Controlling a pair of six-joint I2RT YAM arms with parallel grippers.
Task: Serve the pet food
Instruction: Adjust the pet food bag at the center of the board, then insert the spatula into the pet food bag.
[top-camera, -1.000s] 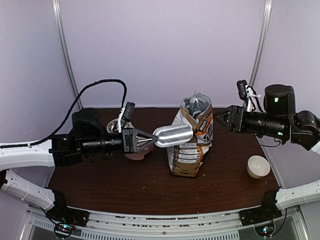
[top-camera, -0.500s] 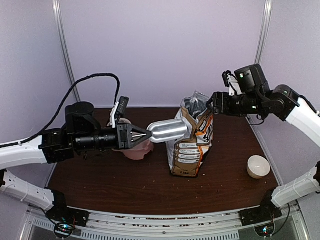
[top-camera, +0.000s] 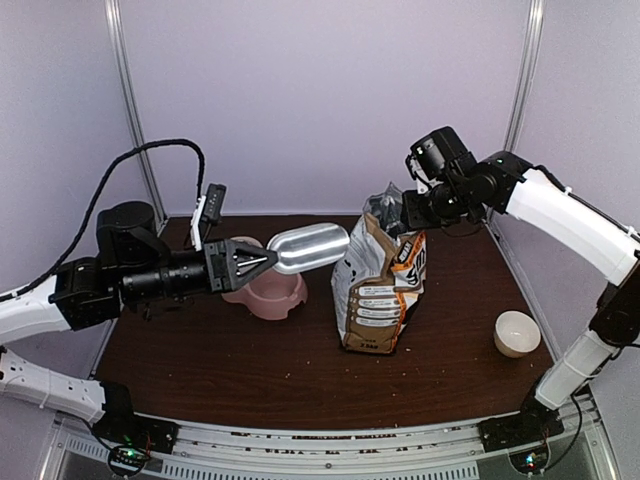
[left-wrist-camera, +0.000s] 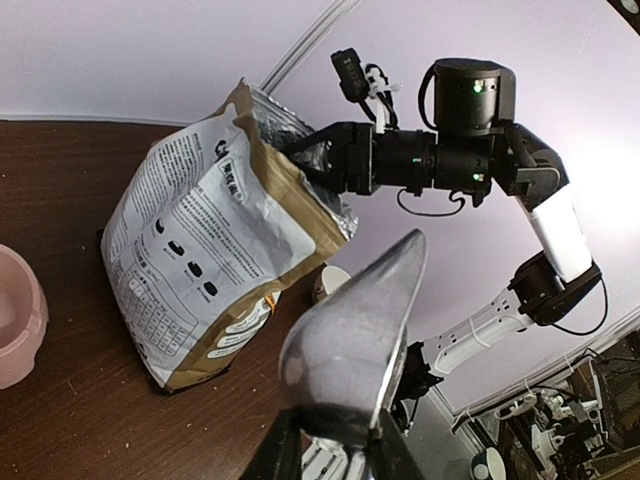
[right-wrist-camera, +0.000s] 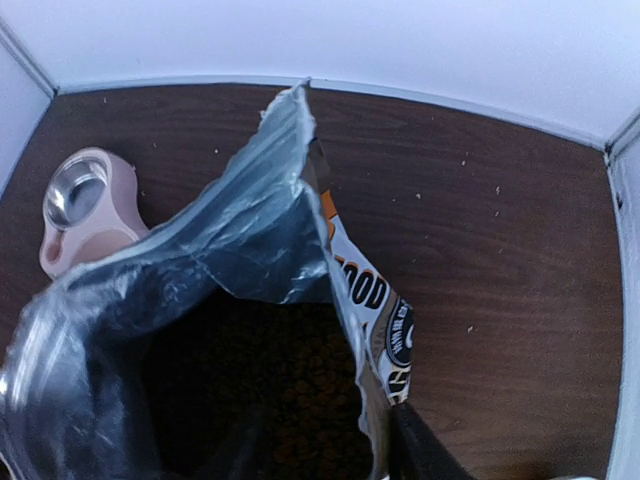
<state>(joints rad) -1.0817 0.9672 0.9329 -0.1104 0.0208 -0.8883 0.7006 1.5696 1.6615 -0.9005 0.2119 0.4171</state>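
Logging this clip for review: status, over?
Left gripper shut on scoop, airborne left of bag. Right gripper at bag mouth, grip unclear. Kibble inside bag. Nothing between scoop and bag.

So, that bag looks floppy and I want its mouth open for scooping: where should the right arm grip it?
Pinch the torn foil rim at the bag's top right, coming from above and the right. The bag stands upright, mouth gaping upward, and the scoop is on the left.

The left gripper clamps a metal scoop, bowl raised. Behind it, the right gripper sits at the open top of the pet-food bag.
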